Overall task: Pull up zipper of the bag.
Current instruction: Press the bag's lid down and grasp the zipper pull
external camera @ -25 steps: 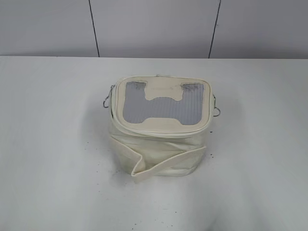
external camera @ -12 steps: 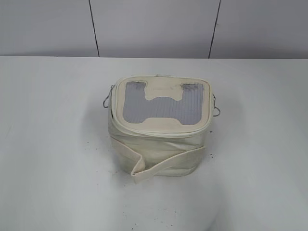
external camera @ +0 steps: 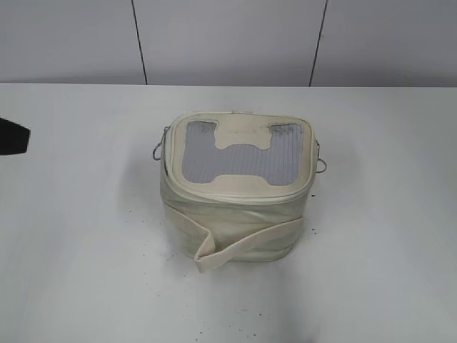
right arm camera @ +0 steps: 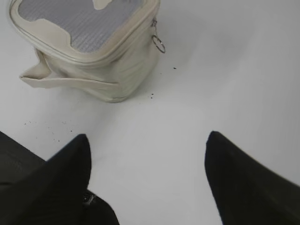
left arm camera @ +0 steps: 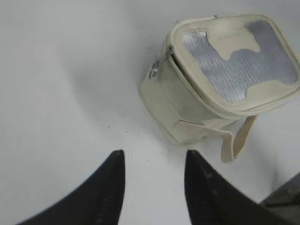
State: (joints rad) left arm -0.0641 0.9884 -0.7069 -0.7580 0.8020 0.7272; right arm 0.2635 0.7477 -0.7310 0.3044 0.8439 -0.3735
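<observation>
A cream box-shaped bag (external camera: pixel 235 193) with a grey mesh lid panel stands in the middle of the white table. It also shows in the left wrist view (left arm camera: pixel 220 75) and the right wrist view (right arm camera: pixel 89 47). A zipper line runs round under the lid rim; its pull is not clear. Metal rings hang at both sides (external camera: pixel 156 153) (right arm camera: pixel 159 44). My left gripper (left arm camera: pixel 153 157) is open and empty, over bare table left of the bag; its dark tip shows at the left edge of the exterior view (external camera: pixel 13 137). My right gripper (right arm camera: pixel 147 140) is open and empty, right of the bag.
A loose cream strap (external camera: pixel 214 246) loops off the bag's front. Small dark specks lie on the table (external camera: pixel 86 236) around the bag. A grey panelled wall (external camera: pixel 228 39) stands behind the table's far edge.
The left gripper's dark tip has come into the exterior view at the left edge. The bag has not moved.
</observation>
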